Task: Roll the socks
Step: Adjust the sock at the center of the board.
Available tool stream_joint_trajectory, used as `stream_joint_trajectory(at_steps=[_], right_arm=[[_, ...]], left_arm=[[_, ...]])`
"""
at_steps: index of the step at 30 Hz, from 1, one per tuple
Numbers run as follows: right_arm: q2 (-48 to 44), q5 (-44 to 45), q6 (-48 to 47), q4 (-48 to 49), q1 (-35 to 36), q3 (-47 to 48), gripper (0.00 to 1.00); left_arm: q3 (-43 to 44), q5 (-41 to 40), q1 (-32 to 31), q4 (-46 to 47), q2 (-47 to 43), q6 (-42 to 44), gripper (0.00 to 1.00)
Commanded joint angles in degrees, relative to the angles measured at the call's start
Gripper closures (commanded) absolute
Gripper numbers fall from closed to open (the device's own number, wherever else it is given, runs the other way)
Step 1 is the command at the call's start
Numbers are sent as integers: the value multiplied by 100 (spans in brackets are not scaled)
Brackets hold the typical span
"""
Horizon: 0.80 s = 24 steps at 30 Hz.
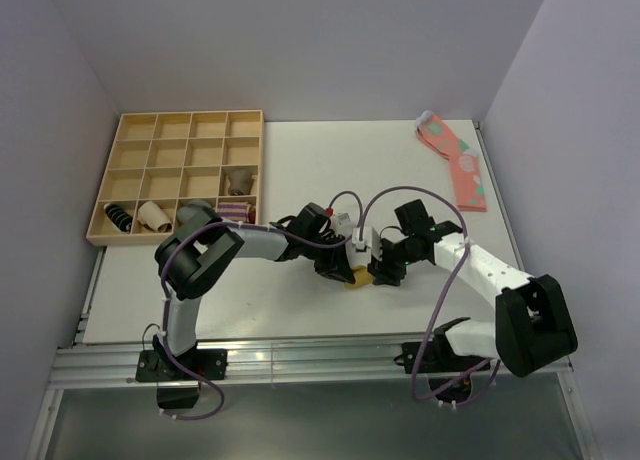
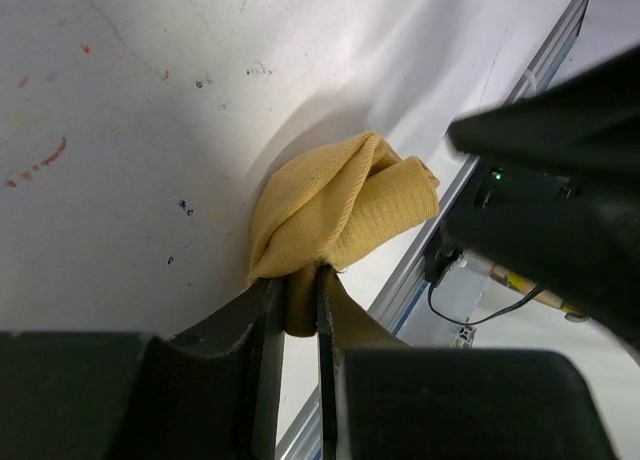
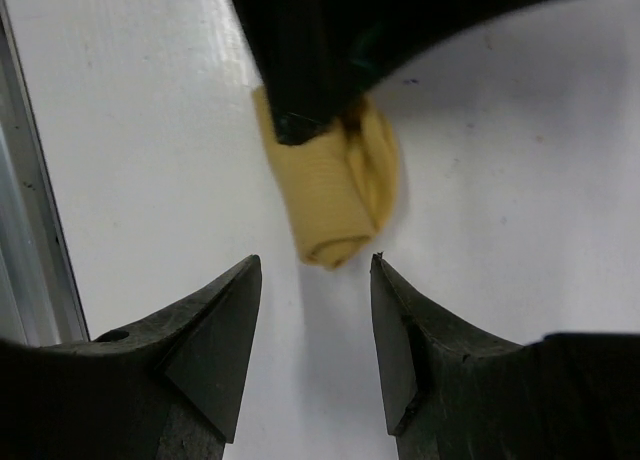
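- Currently the left gripper is clamped on a fold of the socks, with yellow fabric squeezed between its two fingers.
- Socks are a small mustard rolled bundle lying on the white table, bulging out just past the left fingertips.
- Right gripper has its fingers spread apart with nothing between them.
- Bundle sits just ahead of the right tips, not touching them, rolled end facing that gripper.
- In the right wrist view, the left gripper's black body covers the bundle's far end.
- In the top view, the two grippers come nose to nose at the bundle, right one on its right side and left one on its left.
- Wooden tray with compartments is well behind the left gripper, off to its left. Other rolled socks sit in its near rows.
- Pink socks with spots lie flat well beyond the right gripper, by the table's far right corner.
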Motion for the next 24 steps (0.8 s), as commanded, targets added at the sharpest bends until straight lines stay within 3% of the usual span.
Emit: stream_joint_trajectory(at_steps=[1, 9, 24], right_arm=[[-479, 323, 104, 552, 427, -293, 45], [-666, 657, 184, 702, 911, -329, 43], [-165, 1228, 149, 1098, 1500, -505, 45]], left_arm=[[-66, -357, 24, -916, 292, 367, 100], [48, -366, 33, -1039, 319, 411, 100], [-31, -270, 68, -986, 363, 385, 100]])
